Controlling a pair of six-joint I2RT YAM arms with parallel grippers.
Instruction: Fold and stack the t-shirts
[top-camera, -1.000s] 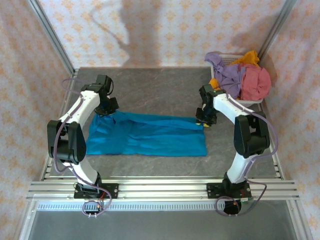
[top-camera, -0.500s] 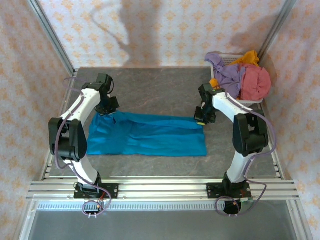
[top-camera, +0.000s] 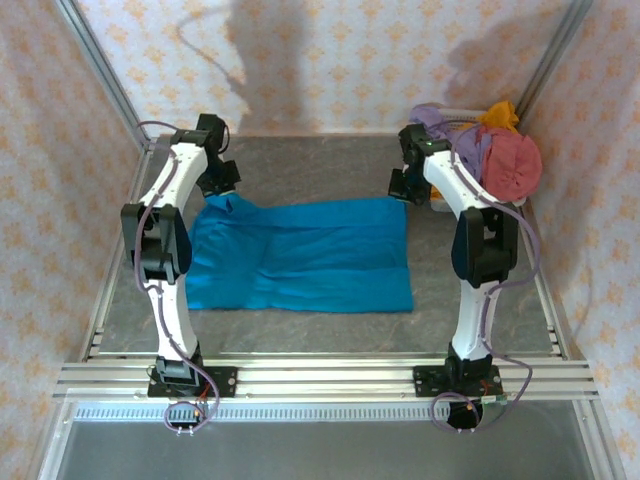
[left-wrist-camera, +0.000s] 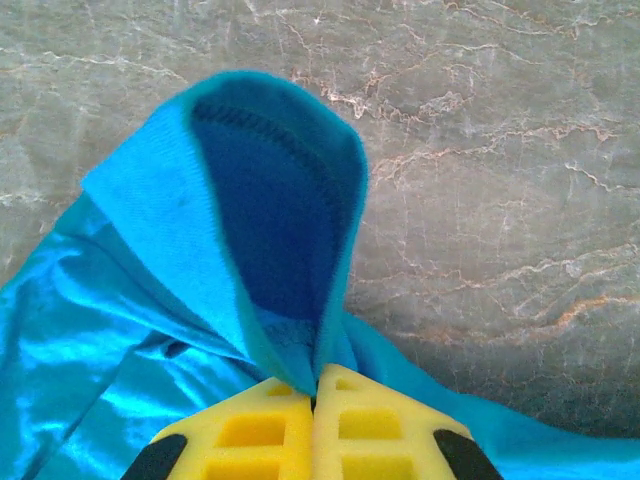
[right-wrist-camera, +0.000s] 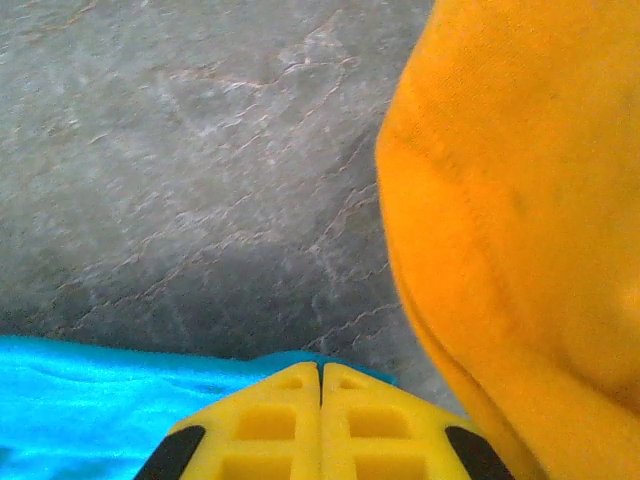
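**Figure.** Top view: the teal-blue t-shirt (top-camera: 300, 255) lay spread flat on the grey table (top-camera: 310, 165), its far edge stretched between the two arms. The left gripper (top-camera: 222, 190) had its yellow fingers (left-wrist-camera: 250, 430) pressed together on the far left corner, with a loop of hem standing up just ahead of the tips. The right gripper (top-camera: 402, 188) was likewise pressed shut, apparently pinching the far right corner, with teal cloth showing at its fingertips (right-wrist-camera: 380, 420). Gripping both corners at once held the far edge taut and straight, presumably so that the cloth could be smoothed or carried over for a fold. The lavender t-shirt (top-camera: 450, 145), the dusty red t-shirt (top-camera: 512, 165) and the orange-yellow t-shirt (top-camera: 497, 113) lay heaped in the white basket (top-camera: 508, 202) at the far right, an orange-yellow fold hanging just beside the right gripper
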